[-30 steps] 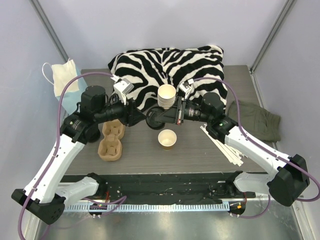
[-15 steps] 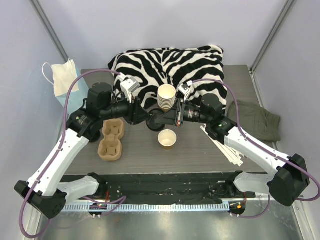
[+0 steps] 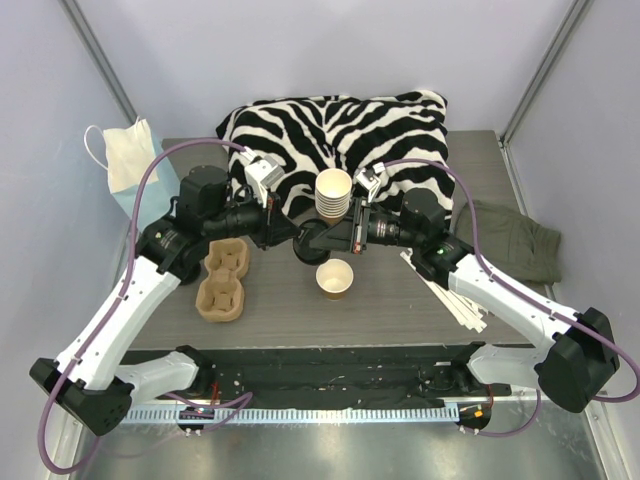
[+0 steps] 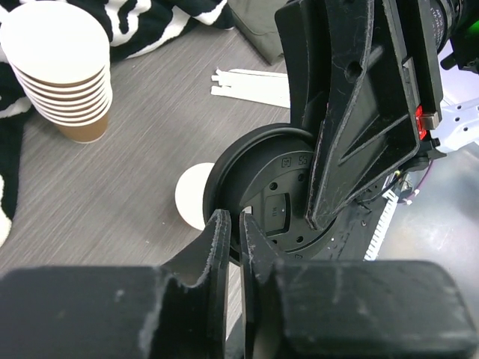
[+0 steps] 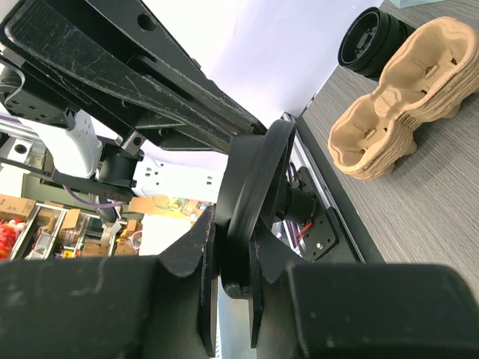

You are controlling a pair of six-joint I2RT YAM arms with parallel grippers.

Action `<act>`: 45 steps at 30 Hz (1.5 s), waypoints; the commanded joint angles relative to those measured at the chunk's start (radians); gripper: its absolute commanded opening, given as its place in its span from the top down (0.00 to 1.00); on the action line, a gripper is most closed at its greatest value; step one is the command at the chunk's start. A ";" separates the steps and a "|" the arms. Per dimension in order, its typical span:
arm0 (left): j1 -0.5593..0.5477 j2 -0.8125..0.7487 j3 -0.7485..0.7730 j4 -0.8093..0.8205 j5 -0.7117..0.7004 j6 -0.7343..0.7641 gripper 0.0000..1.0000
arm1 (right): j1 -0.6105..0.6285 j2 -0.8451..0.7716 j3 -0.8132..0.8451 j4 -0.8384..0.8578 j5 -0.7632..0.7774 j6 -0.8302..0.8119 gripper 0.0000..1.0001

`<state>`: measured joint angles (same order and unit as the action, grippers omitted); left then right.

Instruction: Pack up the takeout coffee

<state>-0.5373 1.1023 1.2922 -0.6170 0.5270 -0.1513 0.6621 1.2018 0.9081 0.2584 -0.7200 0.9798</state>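
Observation:
No takeout coffee with its lid on is in view. A lone lidless tan paper cup (image 3: 335,277) (image 4: 193,196) stands on the grey table. Just above and behind it a round black lid (image 3: 308,240) (image 4: 277,202) (image 5: 258,172) hangs on edge between both arms. My right gripper (image 3: 319,238) (image 5: 233,226) is shut on the lid's rim from the right. My left gripper (image 3: 296,232) (image 4: 234,224) comes from the left with its jaws pinched on the opposite rim.
A stack of lidless cups (image 3: 334,192) (image 4: 63,75) stands behind the lid by the zebra cloth (image 3: 340,130). A pulp cup carrier (image 3: 222,280) (image 5: 397,97) and stacked black lids (image 5: 374,34) lie left. Wooden stirrers (image 3: 450,290) and a green cloth (image 3: 515,240) lie right, a paper bag (image 3: 125,155) far left.
My left gripper has moved right up to the lid and its jaws have narrowed onto the rim. The right arm, lid and cup have stayed put.

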 commanded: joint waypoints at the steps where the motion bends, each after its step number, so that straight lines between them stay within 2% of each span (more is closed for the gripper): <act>1: -0.003 0.001 0.007 0.014 0.005 0.012 0.94 | 0.007 -0.030 0.000 0.059 -0.029 0.011 0.99; 4: -0.004 0.002 0.010 0.011 0.014 0.004 1.00 | 0.007 -0.033 -0.002 0.058 -0.029 0.011 0.99; 7: -0.003 0.011 0.016 -0.004 0.033 0.007 1.00 | 0.005 -0.033 0.002 0.041 -0.016 -0.006 0.98; 10: -0.004 0.028 0.036 -0.052 0.028 0.030 1.00 | -0.001 -0.028 0.032 -0.059 0.011 -0.076 0.69; 11: -0.006 0.033 0.039 -0.067 0.019 0.039 1.00 | -0.010 -0.028 0.041 -0.106 0.011 -0.095 0.51; 14: -0.004 0.047 0.045 -0.125 -0.024 0.088 1.00 | -0.044 -0.021 0.089 -0.226 0.010 -0.167 0.32; 16: -0.004 0.066 0.045 -0.153 -0.038 0.104 1.00 | -0.064 -0.016 0.129 -0.301 0.011 -0.219 0.26; 17: -0.006 0.074 0.044 -0.161 -0.041 0.105 1.00 | -0.087 -0.016 0.139 -0.365 0.014 -0.275 0.20; 20: -0.030 0.105 0.016 -0.171 -0.082 0.119 1.00 | -0.142 -0.042 0.170 -0.496 0.040 -0.399 0.12; 25: -0.128 0.169 -0.024 -0.130 -0.235 0.114 1.00 | -0.219 -0.077 0.141 -0.628 0.080 -0.529 0.11; 27: -0.168 0.215 -0.025 -0.107 -0.303 0.104 1.00 | -0.249 -0.084 0.112 -0.665 0.088 -0.565 0.14; 31: -0.211 0.286 -0.034 -0.064 -0.380 0.061 1.00 | -0.294 -0.062 0.083 -0.703 0.099 -0.612 0.35; 37: -0.270 0.404 -0.002 -0.021 -0.450 -0.001 1.00 | -0.338 -0.010 0.020 -0.711 0.021 -0.590 0.56; 40: -0.277 0.435 -0.002 -0.006 -0.461 -0.007 1.00 | -0.338 -0.021 -0.018 -0.661 -0.005 -0.570 0.61; 45: -0.277 0.472 0.002 0.013 -0.458 -0.005 1.00 | -0.338 -0.010 -0.067 -0.605 -0.048 -0.532 0.62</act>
<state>-0.8120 1.5616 1.2613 -0.6651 0.0956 -0.1383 0.3233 1.1976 0.8574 -0.4244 -0.7097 0.4236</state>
